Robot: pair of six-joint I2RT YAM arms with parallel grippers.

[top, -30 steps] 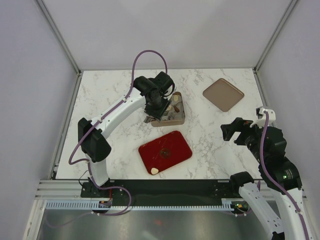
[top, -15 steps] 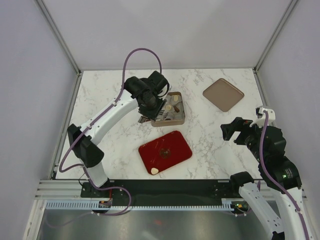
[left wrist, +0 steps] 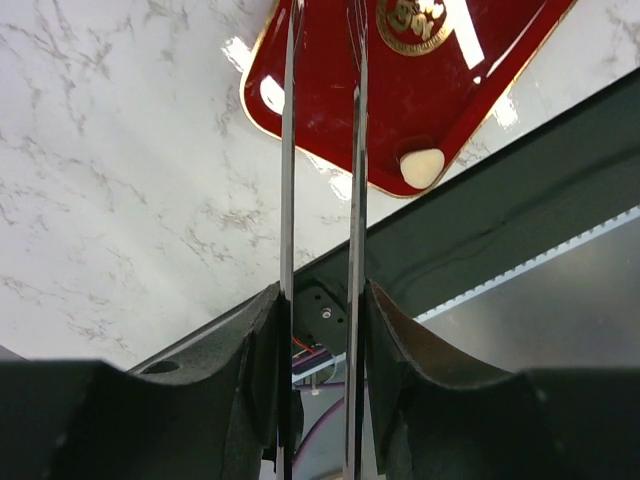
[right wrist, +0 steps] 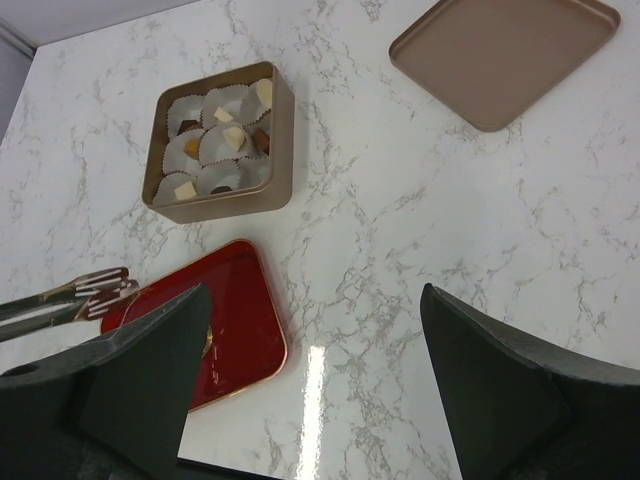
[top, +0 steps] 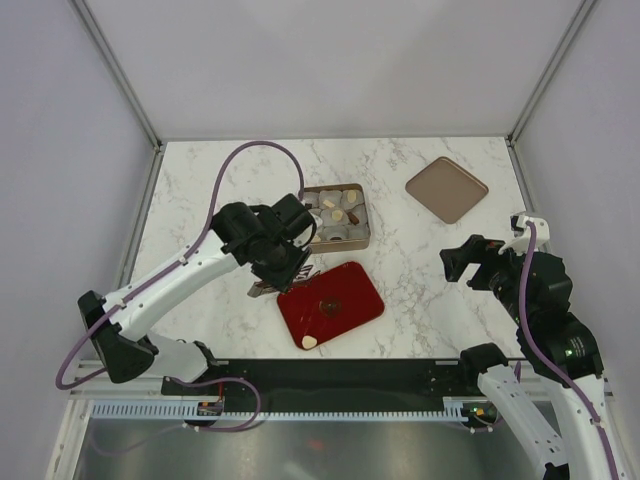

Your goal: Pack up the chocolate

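You face a table [top: 420, 270] white with grey marble veins. The tray [top: 355, 300] is glossy red, gold-rimmed, with a gold emblem [left wrist: 415, 20]; the chocolate [left wrist: 421, 167] on it is cream. The box [right wrist: 215, 205] is dull gold, its paper cups [right wrist: 185, 145] white, the lid [top: 447, 188] brownish pink, the tongs [right wrist: 100, 288] silver.

No text can be read; the only mark is a gold emblem on the red tray.
The round emblem [left wrist: 415, 25] is printed in gold on the tray [left wrist: 330, 110]. The left wrist view shows it closest, cut off by the top edge and just right of the tongs' [left wrist: 355, 150] blades. It is a ringed seal with curled, letter-like strokes inside, too blurred to make out any word or number. From above it is only a small dark-gold spot at the middle of the tray. The right wrist view shows too little of it to tell more.
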